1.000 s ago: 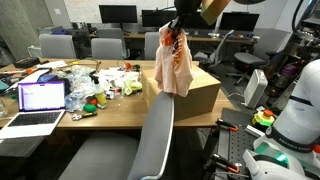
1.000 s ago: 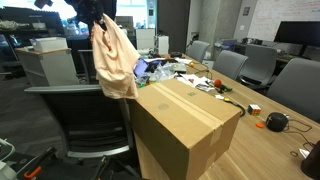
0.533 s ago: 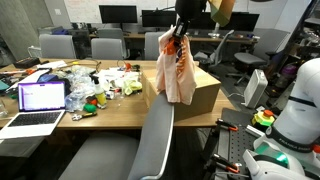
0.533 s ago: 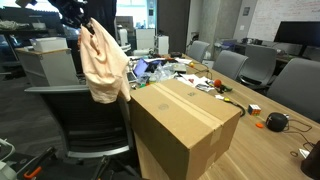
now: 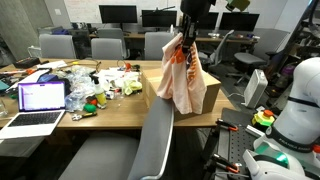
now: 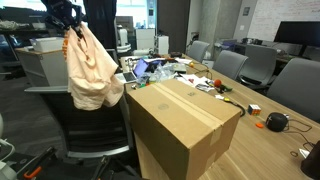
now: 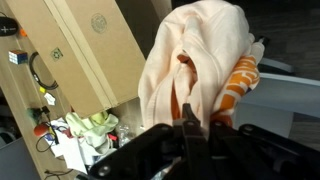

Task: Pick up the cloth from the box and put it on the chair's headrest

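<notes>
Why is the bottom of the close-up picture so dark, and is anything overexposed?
Wrist view: the jaws sit very near the lens, showing as a dark, soft silhouette, while the cloth is well lit. In an exterior view, the laptop screen glows washed-out; both exterior views are evenly lit, with faint shadows.

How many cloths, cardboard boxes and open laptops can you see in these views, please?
cloth: 1
cardboard box: 1
open laptop: 1
Total: 3
</notes>
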